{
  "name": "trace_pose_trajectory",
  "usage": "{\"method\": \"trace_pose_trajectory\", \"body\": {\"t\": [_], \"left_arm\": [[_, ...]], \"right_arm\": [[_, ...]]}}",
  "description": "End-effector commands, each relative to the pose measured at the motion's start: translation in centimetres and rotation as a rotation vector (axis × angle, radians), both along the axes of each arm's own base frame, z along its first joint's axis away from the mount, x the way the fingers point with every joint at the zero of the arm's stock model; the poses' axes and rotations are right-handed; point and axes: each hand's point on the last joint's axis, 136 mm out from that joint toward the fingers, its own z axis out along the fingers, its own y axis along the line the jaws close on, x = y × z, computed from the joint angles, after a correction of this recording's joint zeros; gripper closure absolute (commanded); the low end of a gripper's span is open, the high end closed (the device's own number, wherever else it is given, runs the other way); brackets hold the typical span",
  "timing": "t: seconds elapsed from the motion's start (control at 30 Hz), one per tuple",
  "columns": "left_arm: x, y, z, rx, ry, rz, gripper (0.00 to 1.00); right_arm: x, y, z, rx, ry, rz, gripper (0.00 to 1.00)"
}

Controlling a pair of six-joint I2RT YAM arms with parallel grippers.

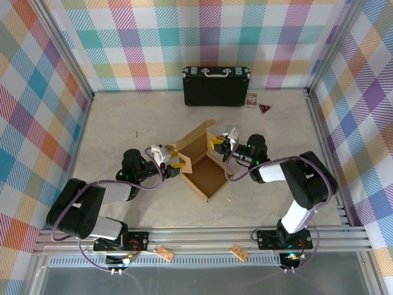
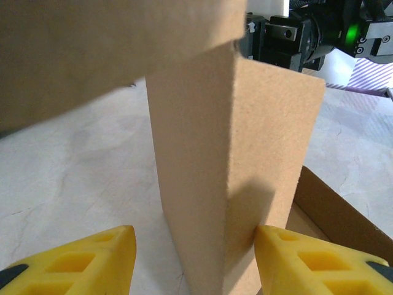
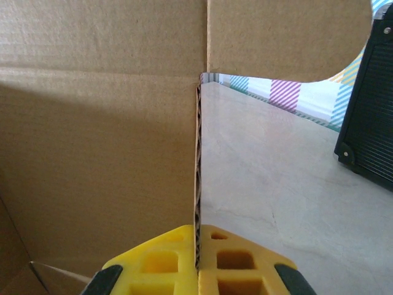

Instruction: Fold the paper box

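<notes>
Pinching the raw corrugated edge of an upright wall, the right hand is clenched on the paper box. The left hand is released, its fingers astride a vertical folded flap, one touching it. The box sits mid-surface, open face up, turned diamond-wise, one corner toward the arm bases, with a black case behind.
</notes>
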Motion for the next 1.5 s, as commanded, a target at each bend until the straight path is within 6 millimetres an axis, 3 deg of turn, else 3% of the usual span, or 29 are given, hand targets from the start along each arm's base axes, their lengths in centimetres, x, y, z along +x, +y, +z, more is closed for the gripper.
{"method": "trace_pose_trajectory", "body": {"t": [0.0,0.6,0.77,0.9,1.03,1.47], "left_arm": [[-0.5,-0.4,1.0,-0.001,-0.041,-0.029,0.46],[0.0,-0.3,1.4,-0.014,-0.048,-0.004,0.46],[2.9,0.0,1.5,-0.03,-0.042,0.1,0.53],[4.9,0.8,1.3,-0.016,-0.049,0.2,0.54],[5.3,1.4,1.5,-0.026,-0.06,0.251,0.55],[4.6,-0.1,2.1,-0.064,-0.061,0.136,1.0]], "right_arm": [[-1.1,0.9,0.3,0.009,-0.012,0.031,1.0],[-0.7,0.0,0.7,0.023,-0.039,-0.022,1.0],[-1.3,0.8,0.5,0.035,-0.007,0.042,1.0],[-1.6,1.1,0.5,0.042,-0.003,0.07,1.0],[-1.5,1.0,0.4,0.033,-0.008,0.064,1.0],[-1.9,1.2,0.4,0.034,-0.003,0.088,1.0]]}}
